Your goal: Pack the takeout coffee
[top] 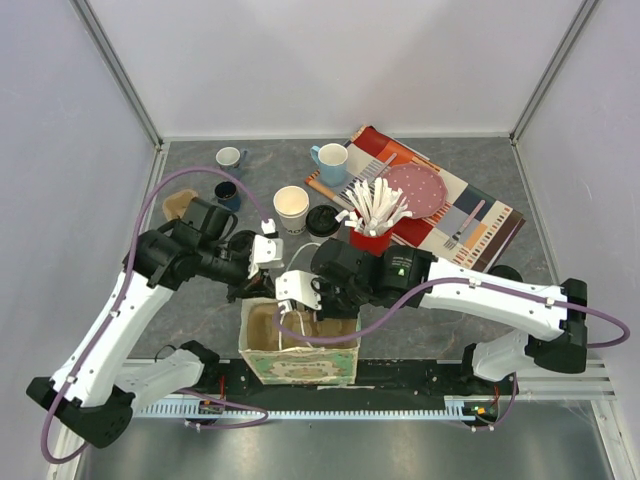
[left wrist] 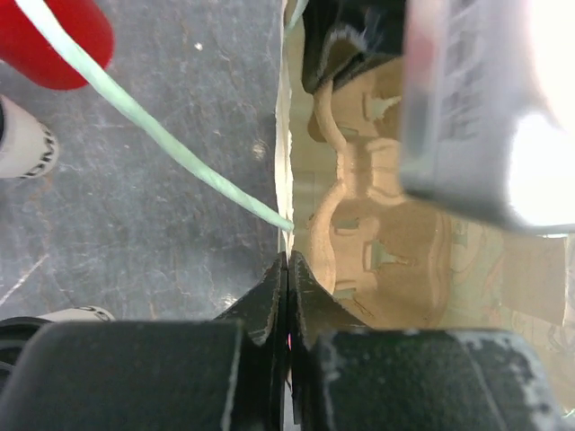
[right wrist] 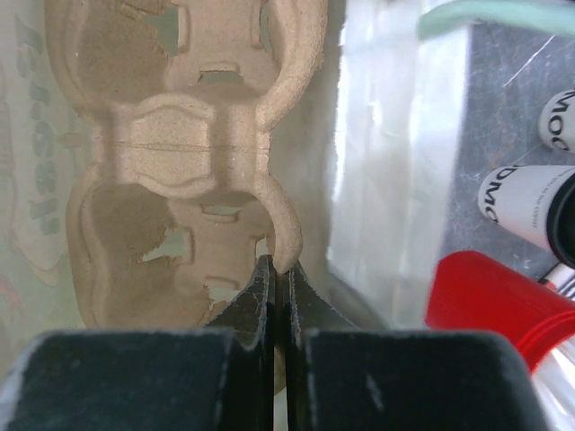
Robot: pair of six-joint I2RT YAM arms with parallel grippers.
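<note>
Two claws closed — left claw (left wrist: pixel 287 262) on bag rim (left wrist: pixel 284 171), right claw (right wrist: pixel 278 264) at tray (right wrist: pixel 180 153)

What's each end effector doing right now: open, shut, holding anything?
Left end effector: shut, pinching the paper bag at its rim.
Right end effector: shut, apparently on the pulp cup carrier edge inside the bag.

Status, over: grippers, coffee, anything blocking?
Left gripper shut on paper bag rim. Right gripper shut on cup carrier inside bag. Coffee cups outside, on table. Grippers crowd bag mouth.
</note>
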